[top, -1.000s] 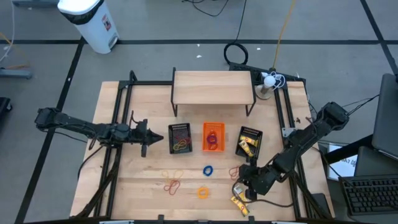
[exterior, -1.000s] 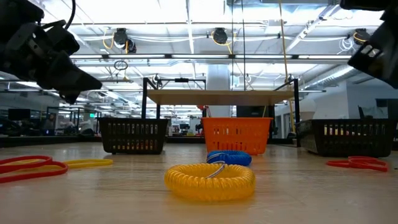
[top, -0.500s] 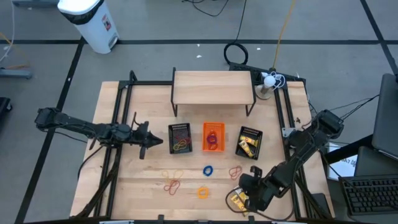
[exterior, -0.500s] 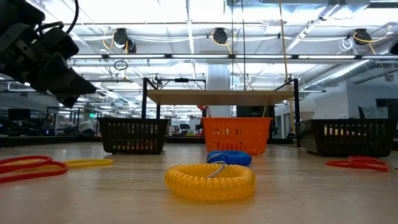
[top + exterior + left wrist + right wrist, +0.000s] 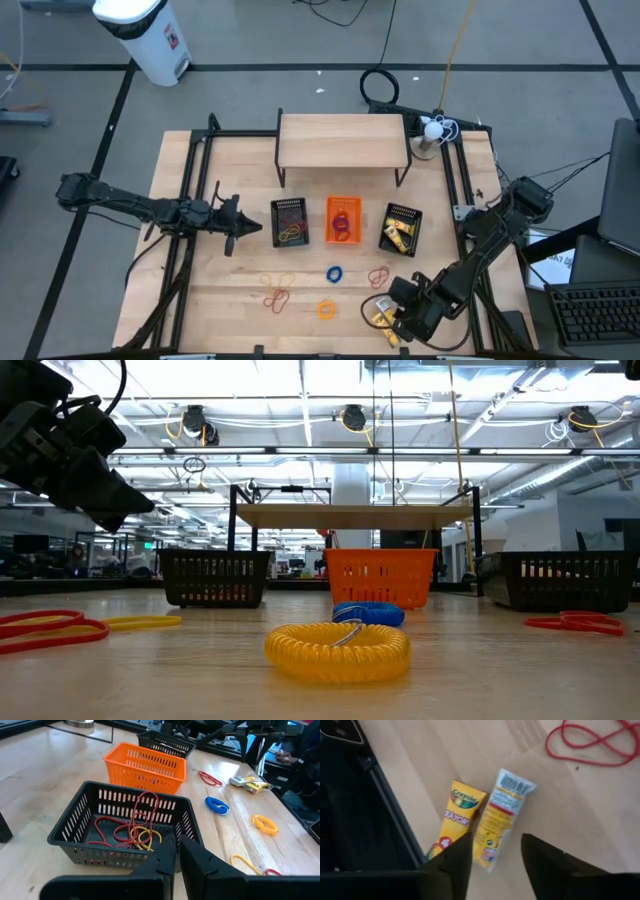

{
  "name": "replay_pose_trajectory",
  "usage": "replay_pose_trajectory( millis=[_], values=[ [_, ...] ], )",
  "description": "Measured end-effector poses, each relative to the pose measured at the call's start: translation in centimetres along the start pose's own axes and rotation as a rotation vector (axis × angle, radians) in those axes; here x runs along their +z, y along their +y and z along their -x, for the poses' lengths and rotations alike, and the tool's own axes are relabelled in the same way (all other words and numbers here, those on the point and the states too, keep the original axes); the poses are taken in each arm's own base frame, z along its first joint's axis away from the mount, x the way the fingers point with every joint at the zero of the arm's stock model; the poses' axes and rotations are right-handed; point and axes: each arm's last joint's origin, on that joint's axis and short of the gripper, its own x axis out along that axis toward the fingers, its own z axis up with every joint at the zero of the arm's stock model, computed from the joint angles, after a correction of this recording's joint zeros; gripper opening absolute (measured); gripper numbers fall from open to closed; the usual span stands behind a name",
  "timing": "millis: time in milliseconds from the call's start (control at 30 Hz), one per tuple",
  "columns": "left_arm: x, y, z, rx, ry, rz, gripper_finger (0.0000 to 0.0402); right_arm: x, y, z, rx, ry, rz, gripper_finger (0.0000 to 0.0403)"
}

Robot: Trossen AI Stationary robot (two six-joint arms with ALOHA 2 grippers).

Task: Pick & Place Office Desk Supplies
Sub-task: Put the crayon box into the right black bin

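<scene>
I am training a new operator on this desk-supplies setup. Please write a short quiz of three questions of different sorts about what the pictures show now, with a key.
1. True or false: the right tool is shut on a crayon pack.
2. Which basket holds red and yellow rubber bands beside the left tool? A) the black mesh basket B) the orange basket C) none
3. Fill in: in the low view, the coil ring nearest the camera is ____.

Key:
1. False. Its fingers stand open above the two yellow crayon packs, which lie flat on the table.
2. A. The rubber bands lie inside it.
3. Yellow; the yellow coil ring lies before the blue coil ring.
</scene>
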Motion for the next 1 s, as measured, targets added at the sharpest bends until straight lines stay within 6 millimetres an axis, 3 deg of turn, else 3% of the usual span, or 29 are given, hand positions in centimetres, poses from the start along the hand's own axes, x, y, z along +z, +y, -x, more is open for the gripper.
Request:
replay_pose_trajectory(
  millis=[233,600,867,1000],
  values=[
    [0.0,0.0,0.0,0.0,0.0,-0.001,0.0024,-1.3,0.1,-0.8,-0.026,0.016,-0.085,0.0198],
    [0.0,0.0,0.0,0.001,0.0,-0.003,0.0024,-1.6,0.5,-4.4,-0.035,0.048,-0.072,0.0183],
    [0.0,0.0,0.0,0.002,0.002,-0.001,0.0024,-1.4,-0.8,-4.8,-0.169,0.052,-0.07,0.0161],
    [-0.2,0.1,0.0,0.007,0.017,-0.003,0.0024,-1.4,-0.9,-4.8,-0.177,0.058,0.039,0.0156]
  ],
)
